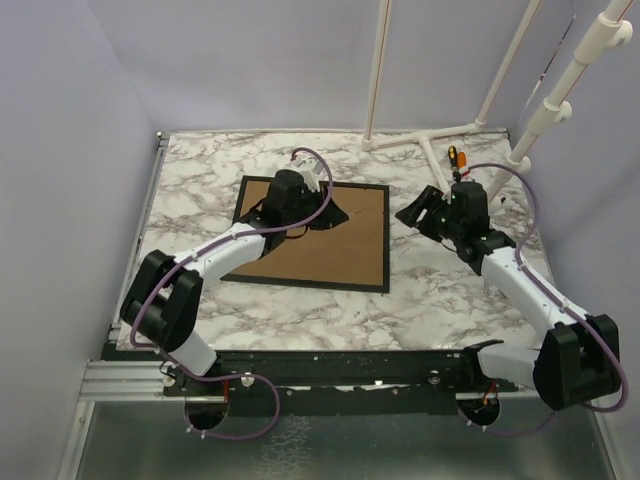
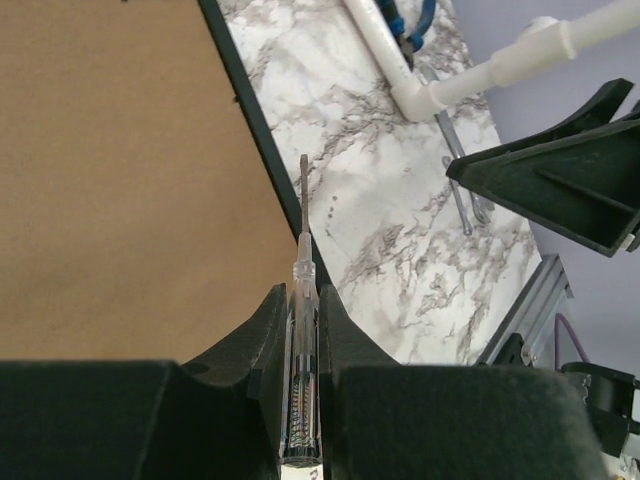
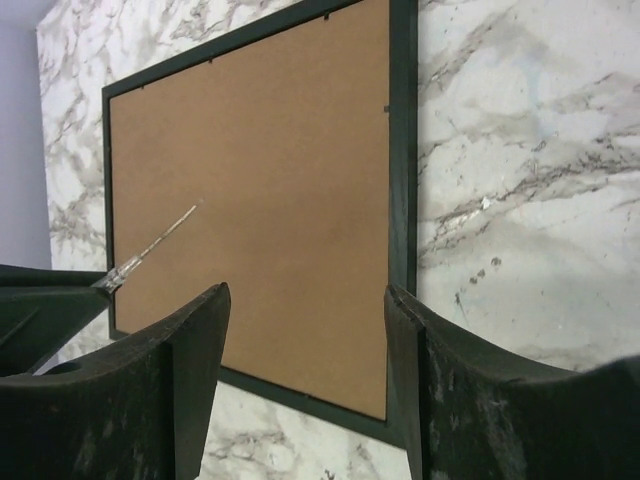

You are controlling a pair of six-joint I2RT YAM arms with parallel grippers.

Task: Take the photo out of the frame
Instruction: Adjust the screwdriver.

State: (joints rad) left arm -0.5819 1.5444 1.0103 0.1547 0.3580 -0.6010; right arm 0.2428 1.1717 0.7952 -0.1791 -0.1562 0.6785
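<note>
Early stage: frame (image 1: 300,285) face down, backing (image 1: 340,245) in place, photo unseen; left gripper (image 2: 303,300) pinches a thin tool (image 2: 303,215) at its edge, right gripper (image 3: 305,292) spread, empty

Here's the tally as it stands: one frame (image 1: 340,240), brown back up, and that's the only one. One screwdriver (image 2: 303,270) (clear handle, thin blade). Two arms, the left arm (image 1: 215,255) and the right arm (image 1: 520,275), so two tools: the left tool (image 2: 302,300) and the right tool (image 3: 305,295). One marble desk (image 1: 450,290). One white pipe stand (image 1: 378,70) at the back, and two small items with yellow-and-black and orange handles (image 1: 455,155) beside it.
</note>
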